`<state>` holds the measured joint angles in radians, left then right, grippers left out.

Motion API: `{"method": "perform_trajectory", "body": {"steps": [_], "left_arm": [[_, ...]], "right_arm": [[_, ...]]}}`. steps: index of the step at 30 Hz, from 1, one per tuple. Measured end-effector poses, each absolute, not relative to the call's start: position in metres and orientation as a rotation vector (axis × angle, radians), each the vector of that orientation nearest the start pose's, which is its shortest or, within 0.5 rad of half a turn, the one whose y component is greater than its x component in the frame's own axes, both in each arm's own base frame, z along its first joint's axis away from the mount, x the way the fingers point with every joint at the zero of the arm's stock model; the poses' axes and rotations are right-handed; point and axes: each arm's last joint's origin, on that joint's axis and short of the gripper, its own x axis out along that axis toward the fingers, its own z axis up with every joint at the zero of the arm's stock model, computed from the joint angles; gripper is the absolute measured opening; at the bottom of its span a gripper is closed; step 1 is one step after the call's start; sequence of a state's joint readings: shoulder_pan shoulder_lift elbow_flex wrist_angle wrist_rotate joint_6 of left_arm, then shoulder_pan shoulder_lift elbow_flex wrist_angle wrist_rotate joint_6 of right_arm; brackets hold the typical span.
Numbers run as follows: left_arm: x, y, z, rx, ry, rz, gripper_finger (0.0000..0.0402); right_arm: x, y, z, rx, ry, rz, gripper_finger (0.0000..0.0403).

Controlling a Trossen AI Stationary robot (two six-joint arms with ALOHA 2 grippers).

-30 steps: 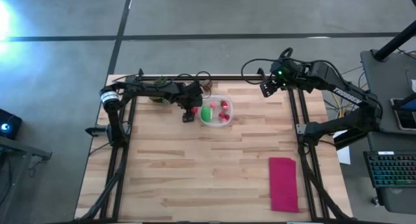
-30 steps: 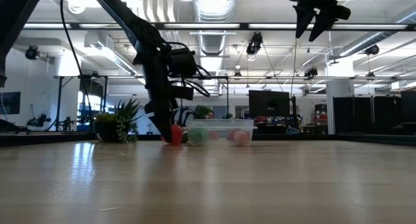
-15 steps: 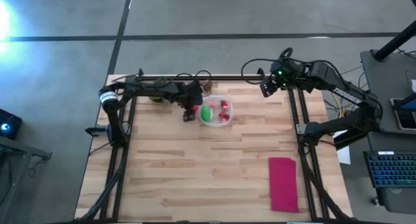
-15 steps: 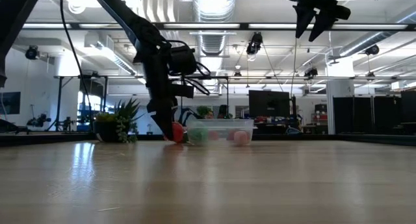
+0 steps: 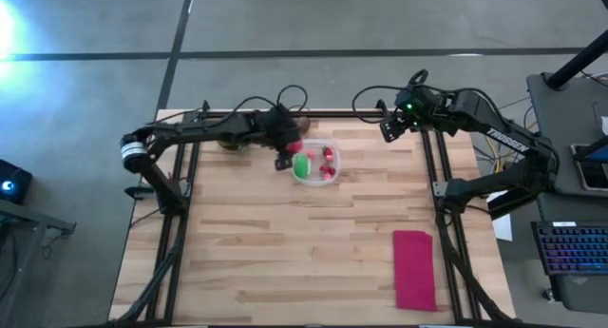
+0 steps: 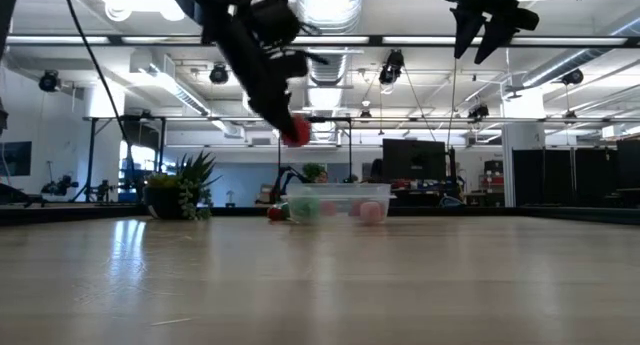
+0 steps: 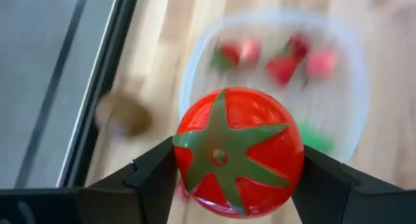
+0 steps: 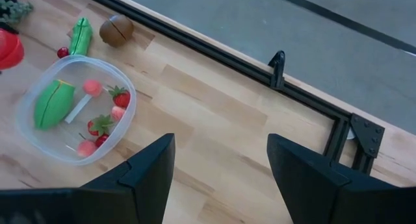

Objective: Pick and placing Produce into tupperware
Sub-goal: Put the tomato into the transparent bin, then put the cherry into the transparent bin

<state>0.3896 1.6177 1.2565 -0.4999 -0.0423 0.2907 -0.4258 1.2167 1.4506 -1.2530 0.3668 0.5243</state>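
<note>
Toy tomato carried to the tupperware
Left end effector (image 7: 237,185) grips the tomato (image 7: 238,151) above the tupperware (image 5: 316,163); next, release inside.

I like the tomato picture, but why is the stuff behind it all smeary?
In the left wrist view the tomato held in the left jaws looks sharp, while the clear tub and table behind it are blurred. In the right wrist view the tub and its contents look crisp. In the low view, ceiling lamps glare bright white.
</note>
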Motion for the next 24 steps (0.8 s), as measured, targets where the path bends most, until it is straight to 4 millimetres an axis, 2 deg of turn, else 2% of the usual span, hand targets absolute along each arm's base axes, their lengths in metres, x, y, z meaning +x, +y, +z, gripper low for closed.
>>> {"method": "perform_trajectory", "body": {"steps": [3,6,10,16,24], "left_arm": [[0.342,0.132,0.264,0.078,0.857,0.251,0.0229],[0.365,0.133,0.25,0.06,0.897,0.24,0.0229],[0.39,0.136,0.235,0.106,0.951,0.327,0.0245],[0.406,0.14,0.221,0.127,1.092,0.358,0.0298],[0.413,0.137,0.234,0.162,1.071,0.392,0.0318]], "right_arm": [[0.18,-0.093,0.386,0.481,0.83,-0.977,0.0237],[0.18,-0.093,0.386,0.479,0.831,-0.976,0.0237],[0.18,-0.093,0.385,0.48,0.836,-0.972,0.0237],[0.179,-0.092,0.384,0.49,0.858,-0.958,0.0237],[0.179,-0.092,0.384,0.485,0.867,-0.953,0.0237]]}}
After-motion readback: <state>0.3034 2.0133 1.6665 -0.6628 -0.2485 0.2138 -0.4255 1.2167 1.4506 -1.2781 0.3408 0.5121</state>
